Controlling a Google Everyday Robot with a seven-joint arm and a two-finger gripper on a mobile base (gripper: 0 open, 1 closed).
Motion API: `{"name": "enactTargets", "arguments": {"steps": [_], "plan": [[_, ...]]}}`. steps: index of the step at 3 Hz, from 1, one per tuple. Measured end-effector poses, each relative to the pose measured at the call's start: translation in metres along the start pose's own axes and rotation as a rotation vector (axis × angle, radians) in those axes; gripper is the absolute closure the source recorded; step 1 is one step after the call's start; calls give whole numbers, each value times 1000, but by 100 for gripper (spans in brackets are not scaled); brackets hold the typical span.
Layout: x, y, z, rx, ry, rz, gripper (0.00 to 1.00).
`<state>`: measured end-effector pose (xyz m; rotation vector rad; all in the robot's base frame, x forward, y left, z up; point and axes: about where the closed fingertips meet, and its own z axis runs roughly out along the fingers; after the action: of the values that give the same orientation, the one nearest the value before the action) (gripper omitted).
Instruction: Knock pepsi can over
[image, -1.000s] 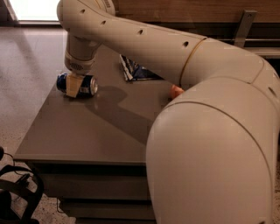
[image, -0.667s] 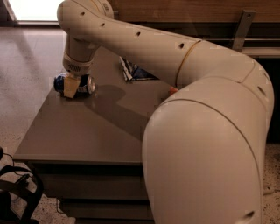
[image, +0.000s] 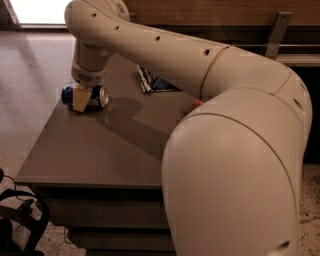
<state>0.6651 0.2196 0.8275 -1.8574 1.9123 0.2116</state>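
The pepsi can (image: 98, 96) lies on its side near the left edge of the grey table (image: 100, 150), its silver top pointing right. It is dark blue. My gripper (image: 80, 99) slants down from the cream arm and is right at the can, covering its middle. The can's left end shows just past the gripper.
A crinkled dark blue chip bag (image: 154, 82) lies flat at the back of the table. A small orange thing (image: 198, 102) peeks out beside my arm's big elbow, which hides the table's right half. The speckled floor (image: 25, 80) lies to the left, and a black frame (image: 22, 220) is at bottom left.
The gripper and the lying can have shifted slightly to the left, toward the table's left edge. Otherwise little has moved.
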Motion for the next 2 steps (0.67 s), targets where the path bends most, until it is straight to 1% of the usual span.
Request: {"name": "enactTargets", "arguments": {"steps": [2], "plan": [[0, 2, 4, -6, 3, -2, 5]]}}
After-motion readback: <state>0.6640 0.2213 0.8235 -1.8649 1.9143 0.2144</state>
